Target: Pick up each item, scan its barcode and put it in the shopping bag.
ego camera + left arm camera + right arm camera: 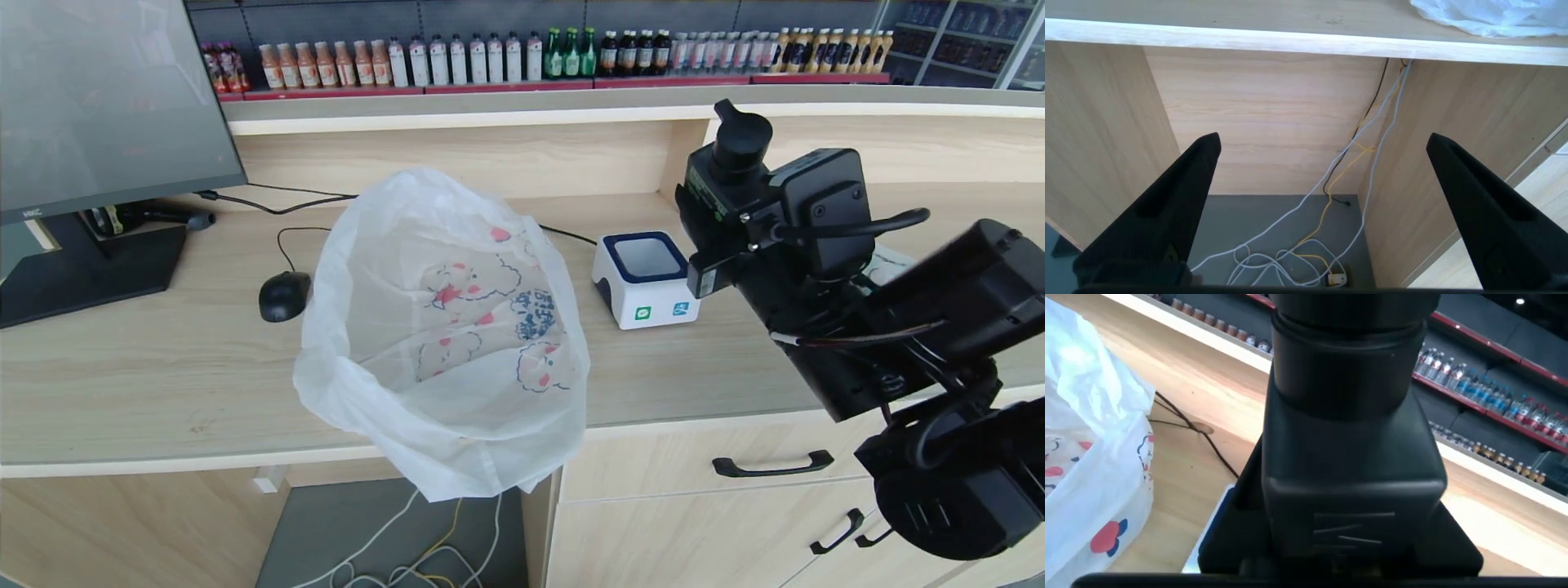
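Observation:
A white translucent shopping bag with a cartoon print stands open on the wooden counter, its bottom resting behind the front edge. To its right is a small white barcode scanner with a dark window on top. My right gripper is shut on a black bottle with a round cap, held in the air just right of the scanner. In the right wrist view the bottle stands in front of the bag and the scanner. My left gripper is open in front of the counter, pointing toward the open bay.
A monitor stands at the back left with a black mouse and its cable beside the bag. Drinks line a shelf behind the counter. Drawers with black handles sit under the counter's right half. Loose cables lie in the open bay.

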